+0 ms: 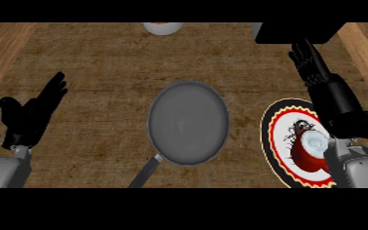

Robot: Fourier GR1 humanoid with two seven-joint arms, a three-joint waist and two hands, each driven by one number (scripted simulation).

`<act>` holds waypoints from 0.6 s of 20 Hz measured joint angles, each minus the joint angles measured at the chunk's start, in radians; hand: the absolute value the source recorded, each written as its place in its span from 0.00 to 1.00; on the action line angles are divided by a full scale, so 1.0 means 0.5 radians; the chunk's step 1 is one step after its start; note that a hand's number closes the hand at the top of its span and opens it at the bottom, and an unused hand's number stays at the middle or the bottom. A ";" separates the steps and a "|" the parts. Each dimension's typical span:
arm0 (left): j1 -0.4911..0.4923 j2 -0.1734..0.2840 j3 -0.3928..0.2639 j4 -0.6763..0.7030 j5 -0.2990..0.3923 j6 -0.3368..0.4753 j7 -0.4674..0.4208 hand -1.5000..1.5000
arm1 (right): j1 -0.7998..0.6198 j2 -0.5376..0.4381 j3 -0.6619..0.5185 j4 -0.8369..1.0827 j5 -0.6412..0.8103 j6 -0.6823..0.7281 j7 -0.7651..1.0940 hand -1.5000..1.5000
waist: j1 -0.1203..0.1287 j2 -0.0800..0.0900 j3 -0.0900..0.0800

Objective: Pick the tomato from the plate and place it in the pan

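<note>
Tomato (307, 155) on the plate (277, 146) probably felt soft and slippery, best cupped round its sides; right hand (310, 64) was spread wide, empty.

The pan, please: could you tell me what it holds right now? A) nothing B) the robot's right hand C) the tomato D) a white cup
A: the pan's grey inside shows bare, while the tomato lies on the plate to its right.

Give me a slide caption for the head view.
Right hand open beyond the plate; pan empty at center; left hand resting.
</note>
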 measured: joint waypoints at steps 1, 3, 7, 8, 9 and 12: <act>0.026 -0.006 -0.001 -0.025 -0.018 0.013 -0.003 0.50 | -0.006 -0.005 -0.053 0.020 -0.017 -0.010 -0.004 0.00 | -0.001 0.003 -0.003; 0.073 -0.014 -0.018 -0.067 -0.067 0.050 -0.029 0.50 | 0.041 0.002 -0.182 0.058 -0.055 -0.085 -0.004 0.00 | -0.010 0.005 -0.006; 0.160 -0.014 -0.044 -0.131 -0.164 0.150 -0.064 0.50 | 0.217 -0.118 -0.494 0.202 -0.041 -0.235 0.025 0.00 | -0.047 0.016 -0.013; 0.177 -0.020 -0.048 -0.133 -0.174 0.167 -0.064 0.50 | 0.282 -0.146 -0.569 0.264 0.010 -0.325 0.080 0.00 | -0.075 0.020 -0.014; 0.200 -0.022 -0.049 -0.138 -0.180 0.179 -0.061 0.50 | 0.343 -0.135 -0.662 0.305 0.025 -0.435 0.124 0.00 | -0.105 0.015 -0.013; 0.263 -0.047 -0.073 -0.167 -0.214 0.223 -0.071 0.50 | 0.572 -0.077 -0.855 0.341 0.036 -0.655 0.240 0.00 | -0.133 0.004 -0.013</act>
